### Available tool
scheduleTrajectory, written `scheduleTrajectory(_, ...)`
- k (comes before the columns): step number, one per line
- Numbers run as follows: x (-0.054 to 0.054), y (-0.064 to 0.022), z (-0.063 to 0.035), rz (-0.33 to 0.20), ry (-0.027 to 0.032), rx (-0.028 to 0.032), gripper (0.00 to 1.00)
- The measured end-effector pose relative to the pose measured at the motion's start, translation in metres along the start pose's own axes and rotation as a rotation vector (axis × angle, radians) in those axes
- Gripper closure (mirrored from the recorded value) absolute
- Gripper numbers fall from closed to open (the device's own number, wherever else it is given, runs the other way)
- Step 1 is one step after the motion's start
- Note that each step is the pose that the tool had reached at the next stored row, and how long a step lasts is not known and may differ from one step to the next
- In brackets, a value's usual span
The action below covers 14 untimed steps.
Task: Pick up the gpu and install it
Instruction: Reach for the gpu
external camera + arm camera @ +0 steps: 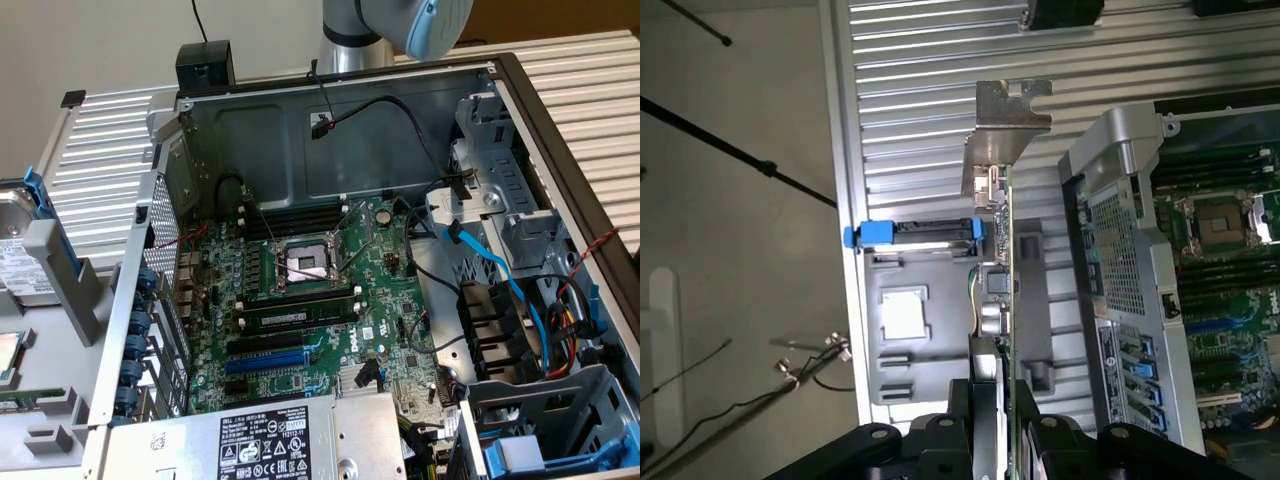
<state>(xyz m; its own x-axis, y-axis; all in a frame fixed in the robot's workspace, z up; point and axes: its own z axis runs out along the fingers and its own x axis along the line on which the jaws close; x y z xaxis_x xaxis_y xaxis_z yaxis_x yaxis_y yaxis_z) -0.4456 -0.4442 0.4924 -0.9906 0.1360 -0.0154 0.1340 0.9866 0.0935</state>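
1. Firmly, the claw (1002,405) is clamped on the gpu (1002,270), one black finger on each face of the card.
2. Seen edge-on in the wrist view, the gpu points its silver bracket (1008,125) away from the claw.
3. The card hangs clear of the computer case (1120,250), outside its perforated rear wall, over the ribbed desk (920,100) and a grey tray (940,330) with a blue-handled piece (910,233).
4. In the exterior view the case lies open, with the motherboard (300,300) flat inside it and its blue and black slots bare.
5. A power supply (270,440) sits at the near edge, and the arm (400,25) rises at the far side.
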Motion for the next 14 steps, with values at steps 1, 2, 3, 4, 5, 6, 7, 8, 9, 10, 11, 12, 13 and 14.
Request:
scheduleTrajectory(1,0.000,0.0000,0.0000,0.000,0.0000,0.0000,0.73)
scheduleTrajectory(2,0.000,-0.0002,0.0001,0.000,0.0007,0.0000,0.73)
scheduleTrajectory(3,-0.002,-0.0007,-0.0002,0.000,0.0048,-0.0004,0.73)
scheduleTrajectory(4,-0.003,-0.0011,-0.0007,0.001,0.0080,-0.0008,0.73)
scheduleTrajectory(5,-0.006,-0.0014,-0.0010,0.001,0.0101,-0.0015,0.73)
scheduleTrajectory(6,-0.008,-0.0015,-0.0014,0.001,0.0118,-0.0022,0.73)
scheduleTrajectory(7,-0.011,-0.0017,-0.0018,0.001,0.0134,-0.0028,0.73)
scheduleTrajectory(8,-0.014,-0.0018,-0.0023,0.001,0.0153,-0.0033,0.73)
scheduleTrajectory(9,-0.017,-0.0020,-0.0027,0.002,0.0170,-0.0038,0.73)
scheduleTrajectory(10,-0.020,-0.0020,-0.0030,0.002,0.0186,-0.0043,0.73)
scheduleTrajectory(11,-0.023,-0.0021,-0.0033,0.002,0.0202,-0.0045,0.73)
scheduleTrajectory(12,-0.026,-0.0020,-0.0035,0.002,0.0217,-0.0051,0.73)
scheduleTrajectory(13,-0.027,-0.0018,-0.0036,0.002,0.0223,-0.0057,0.73)
scheduleTrajectory(14,-0.027,-0.0018,-0.0035,0.002,0.0223,-0.0058,0.73)
